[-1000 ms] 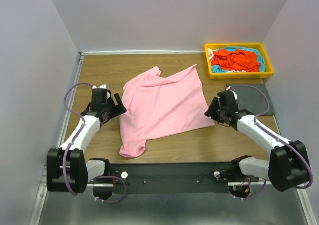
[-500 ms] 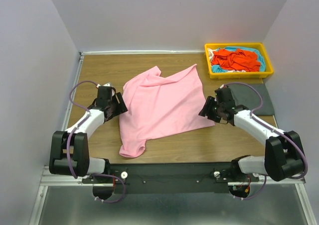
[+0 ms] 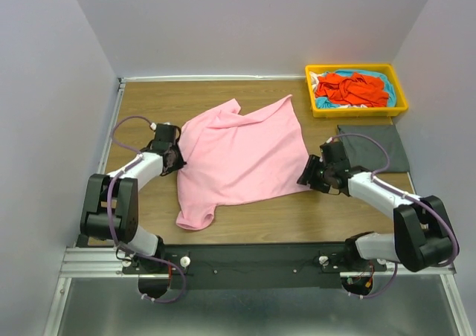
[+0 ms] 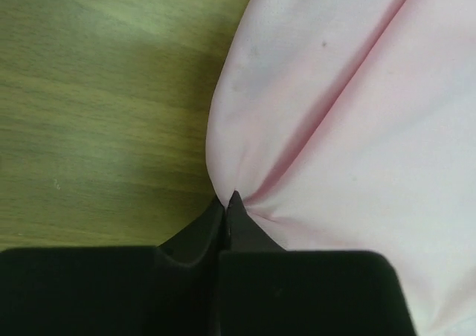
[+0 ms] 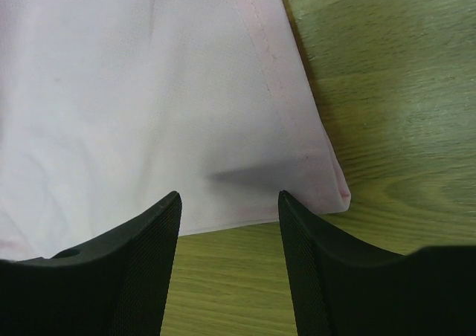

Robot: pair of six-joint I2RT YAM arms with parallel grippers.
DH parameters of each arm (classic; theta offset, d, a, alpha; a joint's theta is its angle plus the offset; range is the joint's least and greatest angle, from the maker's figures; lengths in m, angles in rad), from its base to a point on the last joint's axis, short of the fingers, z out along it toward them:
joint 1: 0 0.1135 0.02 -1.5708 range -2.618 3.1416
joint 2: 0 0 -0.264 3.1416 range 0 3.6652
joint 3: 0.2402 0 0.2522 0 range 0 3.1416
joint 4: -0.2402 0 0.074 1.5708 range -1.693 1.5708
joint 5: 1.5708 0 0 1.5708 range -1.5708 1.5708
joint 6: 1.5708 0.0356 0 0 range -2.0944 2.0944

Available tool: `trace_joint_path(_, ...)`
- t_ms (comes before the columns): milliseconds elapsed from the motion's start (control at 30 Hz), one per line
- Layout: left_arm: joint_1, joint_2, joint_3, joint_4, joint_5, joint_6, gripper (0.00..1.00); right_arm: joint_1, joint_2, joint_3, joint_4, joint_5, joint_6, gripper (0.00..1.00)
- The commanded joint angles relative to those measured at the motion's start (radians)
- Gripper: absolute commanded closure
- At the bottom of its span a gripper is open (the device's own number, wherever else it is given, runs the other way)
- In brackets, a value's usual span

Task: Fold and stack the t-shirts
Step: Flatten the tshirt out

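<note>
well, nearest the arm bases lies the low end of the pink t-shirt (image 3: pixel 242 154). it is spread mostly flat across the middle of the wooden table (image 3: pixel 149 102), with one narrow lobe reaching toward the table's 7 o'clock.

a little farther in, the left gripper (image 3: pixel 172 160) sits at the shirt's 9 o'clock edge. the left wrist view shows its black fingertips (image 4: pixel 249 239) pressed together with a small fold of the pink edge nipped between them. creases fan out from the pinch, and bare wood lies on the 9 o'clock side.

across the cloth, the right gripper (image 3: pixel 307 174) is low at the shirt's 4 o'clock corner. its jaws stand spread, and in the right wrist view the hemmed corner of the pink cloth lies on the wood between and just beyond the two fingers (image 5: pixel 152 239), with nothing clamped. whether the pads touch the cloth i cannot tell.

farther back, at about 3 o'clock of the table, a dark grey t-shirt (image 3: pixel 375 149) lies folded flat just behind the right arm.

farthest, in the 1 o'clock corner, the yellow tray (image 3: pixel 357 112) holds the orange-red t-shirt (image 3: pixel 349 88), crumpled on top of the turquoise t-shirt (image 3: pixel 387 88), which shows around its edges.
</note>
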Motion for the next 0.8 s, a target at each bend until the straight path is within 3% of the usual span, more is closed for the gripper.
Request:
trace_joint_path(0,-0.03,0.039,0.117,-0.061,-0.13,0.043,1.0,-0.002,-0.03,-0.047,-0.001,0.027,0.002,0.38)
trace_joint_path(33,-0.053,0.043,0.153,-0.093,-0.181,0.048,1.0,-0.004,-0.038,-0.05,-0.003,0.034,0.0,0.38)
trace_joint_path(67,-0.145,0.051,0.239,-0.181,-0.338,0.051,1.0,-0.004,-0.044,-0.058,-0.003,0.037,-0.004,0.38)
trace_joint_path(200,-0.389,0.095,0.455,-0.422,-0.752,0.028,1.0,-0.005,-0.083,-0.075,-0.009,0.049,-0.015,0.38)
trace_joint_path(233,-0.394,0.106,0.493,-0.458,-0.781,-0.001,0.84,-0.005,-0.09,-0.079,-0.01,0.055,-0.013,0.37)
trace_joint_path(300,-0.377,0.134,0.49,-0.507,-0.821,-0.015,0.68,-0.005,-0.098,-0.09,-0.018,0.061,-0.01,0.37)
trace_joint_path(333,-0.371,0.141,0.481,-0.516,-0.845,-0.035,0.5,-0.007,-0.099,-0.09,-0.021,0.052,-0.007,0.37)
trace_joint_path(467,-0.339,0.203,0.47,-0.608,-0.947,-0.094,0.26,-0.005,-0.109,-0.09,-0.033,0.049,0.005,0.37)
trace_joint_path(567,-0.337,0.206,0.474,-0.586,-0.9,-0.076,0.17,-0.005,-0.106,-0.085,-0.035,0.043,-0.001,0.37)
trace_joint_path(667,-0.314,0.125,0.422,-0.398,-0.711,-0.019,0.17,-0.005,-0.095,-0.075,-0.039,0.032,-0.01,0.37)
trace_joint_path(767,-0.261,0.04,0.351,-0.267,-0.419,0.005,0.18,-0.005,-0.095,-0.068,-0.041,0.017,-0.02,0.37)
